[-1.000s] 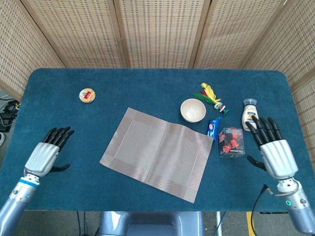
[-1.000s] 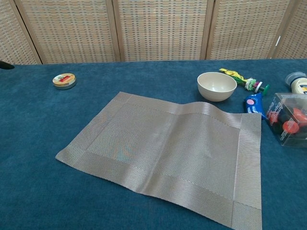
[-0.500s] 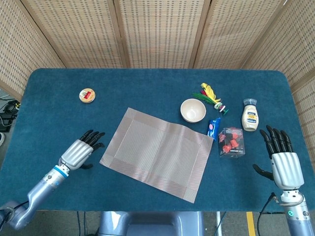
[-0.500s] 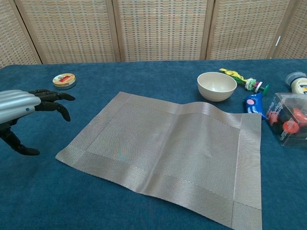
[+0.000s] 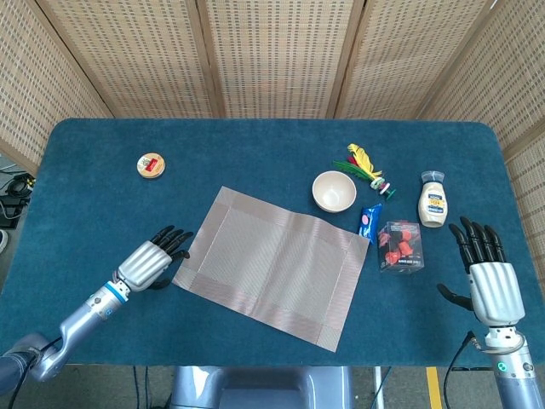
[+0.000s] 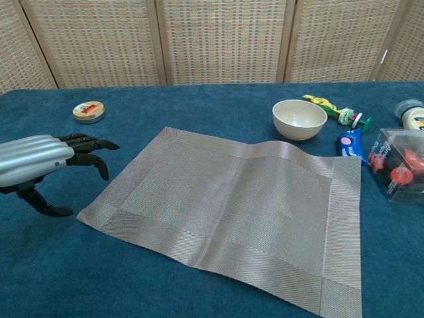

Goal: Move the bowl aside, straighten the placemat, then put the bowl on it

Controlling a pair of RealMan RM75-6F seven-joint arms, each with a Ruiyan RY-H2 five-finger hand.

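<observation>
**Mat still to be squared, bowl already off it**

The left hand (image 5: 152, 258) is held just beside the mat's (image 5: 277, 264) near-left corner, fingers apart and lightly curved, with nothing in it. The mat is seen lying askew on the table (image 5: 255, 153), stretching away to the right of that hand, with a ripple raised along its far edge. The bowl (image 5: 334, 191) is found well beyond the left hand, past the mat's far-right corner and just clear of the weave, so the first step is judged done. The straightening step is judged to be in hand.

The right hand (image 5: 490, 277) is kept high at the table's right side, fingers spread and empty, well apart from the mat; a clear box (image 5: 400, 246) and a bottle (image 5: 433, 200) lie ahead of it and to its left.

Next, the left corner needs to be pinched or pressed and the mat turned until its edges are parallel with the table's, with the ripple smoothed flat. The bowl should not be nudged by the far corner as it swings.
</observation>
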